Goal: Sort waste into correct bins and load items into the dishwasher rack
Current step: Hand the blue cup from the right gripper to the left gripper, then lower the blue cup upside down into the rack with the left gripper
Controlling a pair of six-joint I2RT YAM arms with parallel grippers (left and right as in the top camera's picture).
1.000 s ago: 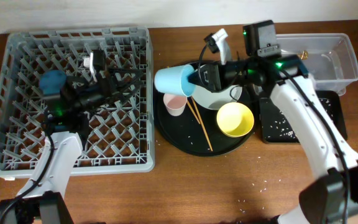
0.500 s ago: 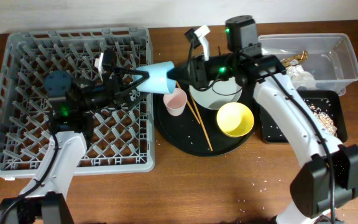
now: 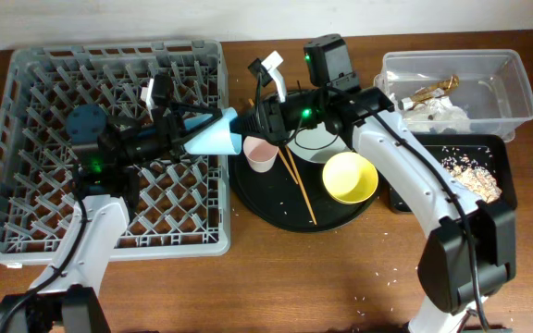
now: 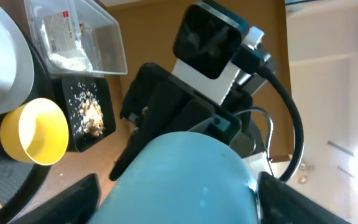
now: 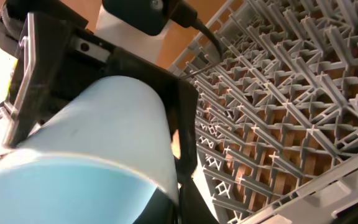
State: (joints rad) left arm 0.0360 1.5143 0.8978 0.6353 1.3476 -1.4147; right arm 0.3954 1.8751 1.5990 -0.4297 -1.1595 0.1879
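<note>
The blue cup (image 3: 216,136) lies sideways in the air over the right edge of the grey dishwasher rack (image 3: 26,185). My right gripper (image 3: 253,125) is shut on its rim. My left gripper (image 3: 192,131) is open, with one finger on each side of the cup's base end. The cup fills the lower part of the left wrist view (image 4: 185,180) and the lower left of the right wrist view (image 5: 98,118). The pink cup (image 3: 260,154), yellow bowl (image 3: 350,178), plate (image 3: 317,141) and chopsticks (image 3: 299,185) rest on the round black tray (image 3: 266,199).
The clear tub (image 3: 516,83) at the back right holds a gold-brown wrapper (image 3: 433,92) and white napkins (image 3: 438,113). The shallow black tray (image 3: 498,153) in front of it holds beige food scraps (image 3: 475,176). Crumbs lie on the table at the front.
My right gripper has carried the blue cup leftward from over the round tray to the rack's edge. My left gripper has reached right, and its fingers now sit around the cup.
</note>
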